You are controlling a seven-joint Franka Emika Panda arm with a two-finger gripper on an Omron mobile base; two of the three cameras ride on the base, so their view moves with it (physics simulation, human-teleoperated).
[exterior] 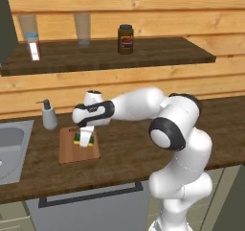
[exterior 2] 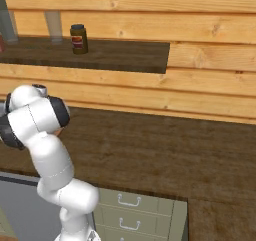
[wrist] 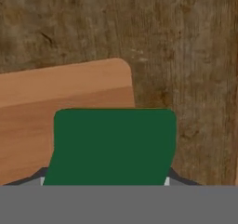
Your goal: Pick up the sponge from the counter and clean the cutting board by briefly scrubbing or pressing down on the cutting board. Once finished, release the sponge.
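- Dark wooden counter ran beneath a shelf holding a jar.
- Cutting board lay flat beside the sink.
- Gripper pointed down over the board, fingers closed around the sponge.
- Sponge's green layer faced the hand camera.

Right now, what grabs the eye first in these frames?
The white arm's gripper reaches down over the cutting board on the counter, near the sink, with the sponge between its fingers, green layer filling the hand view. Behind it, a soap dispenser; on the wall shelf, a dark jar.
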